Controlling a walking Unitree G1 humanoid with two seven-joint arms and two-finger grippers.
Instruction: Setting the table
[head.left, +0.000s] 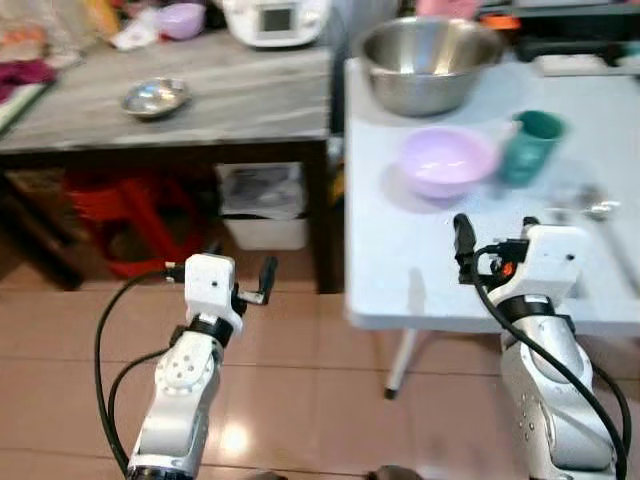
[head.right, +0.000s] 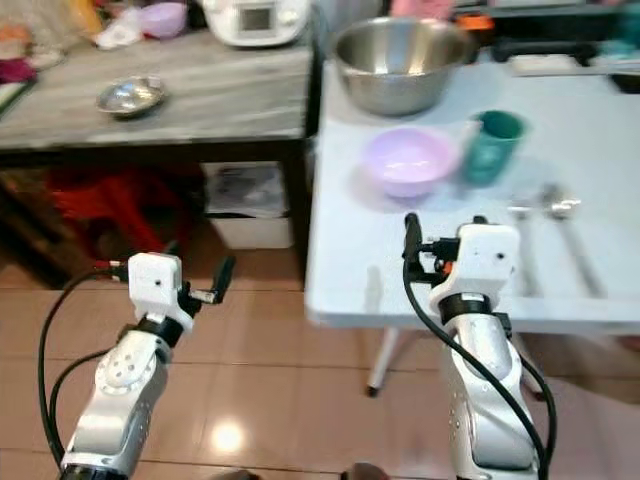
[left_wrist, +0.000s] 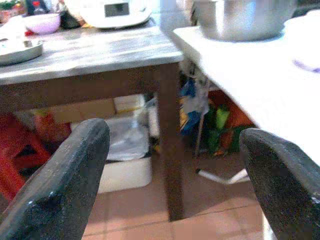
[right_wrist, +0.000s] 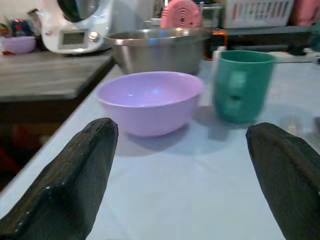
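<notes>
The right gripper (right_wrist: 182, 190) hovers over the white table's (head.left: 420, 270) near edge, fingers spread wide and empty — facing the purple bowl (right_wrist: 150, 101) and green cup (right_wrist: 243, 85). The left gripper (left_wrist: 175, 190), also wide, hangs over the floor.

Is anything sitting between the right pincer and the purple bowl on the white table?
Nothing visible. The right pincer is open over bare white table, facing the purple bowl; the green cup stands beside the bowl, off the path.

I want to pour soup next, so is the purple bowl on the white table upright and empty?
Upright and empty: the purple bowl sits rim-up on the white table beside the green cup, its bare inside showing.
</notes>
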